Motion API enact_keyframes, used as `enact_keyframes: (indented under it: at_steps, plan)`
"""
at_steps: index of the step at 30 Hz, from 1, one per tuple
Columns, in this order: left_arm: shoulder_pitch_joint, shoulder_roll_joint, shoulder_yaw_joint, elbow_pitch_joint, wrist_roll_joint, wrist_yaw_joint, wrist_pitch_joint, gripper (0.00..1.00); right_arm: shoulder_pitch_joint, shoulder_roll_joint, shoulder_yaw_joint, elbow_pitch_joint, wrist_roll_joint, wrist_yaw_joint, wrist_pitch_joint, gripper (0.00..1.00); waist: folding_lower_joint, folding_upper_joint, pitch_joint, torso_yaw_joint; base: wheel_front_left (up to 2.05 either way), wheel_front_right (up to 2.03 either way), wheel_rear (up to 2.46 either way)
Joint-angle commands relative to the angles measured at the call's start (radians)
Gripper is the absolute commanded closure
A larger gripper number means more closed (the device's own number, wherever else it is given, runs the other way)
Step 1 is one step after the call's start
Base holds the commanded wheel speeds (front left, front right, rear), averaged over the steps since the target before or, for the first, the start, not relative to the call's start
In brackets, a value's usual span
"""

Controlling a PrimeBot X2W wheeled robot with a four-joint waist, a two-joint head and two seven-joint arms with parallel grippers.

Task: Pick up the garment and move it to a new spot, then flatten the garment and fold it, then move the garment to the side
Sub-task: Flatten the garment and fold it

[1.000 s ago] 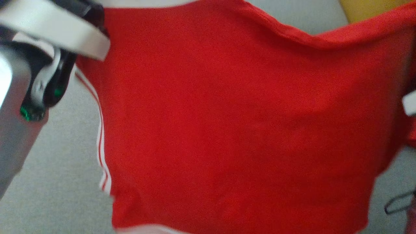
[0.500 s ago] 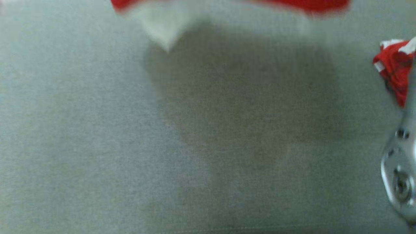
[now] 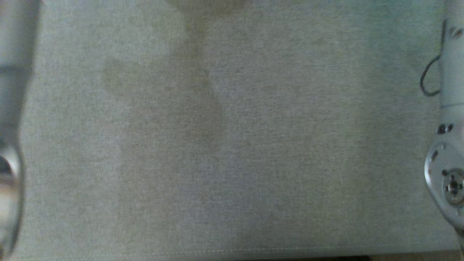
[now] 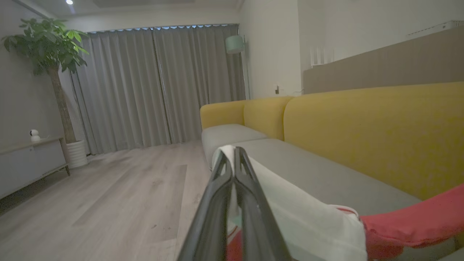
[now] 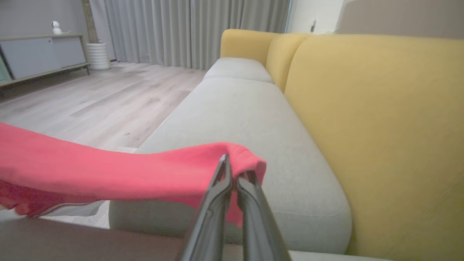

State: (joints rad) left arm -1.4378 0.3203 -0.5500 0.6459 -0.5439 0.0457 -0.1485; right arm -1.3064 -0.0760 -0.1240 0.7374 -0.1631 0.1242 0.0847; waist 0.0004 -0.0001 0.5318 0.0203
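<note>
The garment is red with a white band, and it hangs stretched between my two grippers above the grey sofa seat (image 3: 232, 145). In the left wrist view my left gripper (image 4: 232, 152) is shut on the white band (image 4: 301, 221), and the red cloth (image 4: 409, 221) trails off to the lower right. My right gripper (image 5: 232, 167) is shut on a bunched red edge of the garment (image 5: 108, 170), which runs off to the left. In the head view my pale left forearm (image 3: 14, 108) and right forearm (image 3: 449, 145) stand at the two side edges.
A yellow sofa back (image 5: 380, 119) runs along the seat (image 5: 246, 119). Beyond the seat's front edge lies pale wooden floor (image 4: 108, 195). Far off are grey curtains (image 4: 159, 83), a potted tree (image 4: 50, 54) and a low cabinet (image 5: 43, 54).
One second ago the red garment covered the head view. Half a second ago it was at the top edge. Now it is out of that view, with bare grey seat and both forearms showing.
</note>
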Motion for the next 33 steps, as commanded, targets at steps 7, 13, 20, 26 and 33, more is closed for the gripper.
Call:
enact_keyframes:
  at_steps: [7, 13, 20, 26, 33]
  plan:
    - [0.208, 0.028, 0.050, -0.078, -0.073, -0.027, -0.086, 1.00, 0.139, 0.026, 0.031, 0.076, 0.098, 0.007, -0.173, 1.00, -0.0004, 0.0001, 0.038, 0.029, 0.00, 0.00, 0.00]
    - [0.433, 0.067, 0.084, -0.249, -0.102, -0.008, -0.106, 1.00, 0.302, 0.026, 0.054, 0.055, 0.207, 0.007, -0.275, 1.00, -0.0004, 0.0001, -0.026, 0.021, 0.00, 0.00, 0.00]
    - [0.725, 0.122, 0.111, -0.451, -0.145, 0.049, -0.109, 1.00, 0.524, 0.026, 0.088, -0.048, 0.330, 0.007, -0.318, 1.00, -0.0004, 0.0001, -0.131, 0.008, 0.00, 0.00, 0.00]
    - [1.022, 0.147, 0.109, -0.606, -0.191, 0.109, -0.108, 1.00, 0.792, 0.026, 0.060, -0.184, 0.378, 0.007, -0.326, 1.00, -0.0004, 0.0001, -0.280, 0.017, 0.00, 0.00, 0.00]
    - [1.353, 0.162, 0.068, -0.784, -0.206, 0.203, -0.100, 1.00, 1.151, 0.026, 0.041, -0.425, 0.431, 0.007, -0.233, 1.00, -0.0004, 0.0001, -0.478, 0.043, 0.00, 0.00, 0.00]
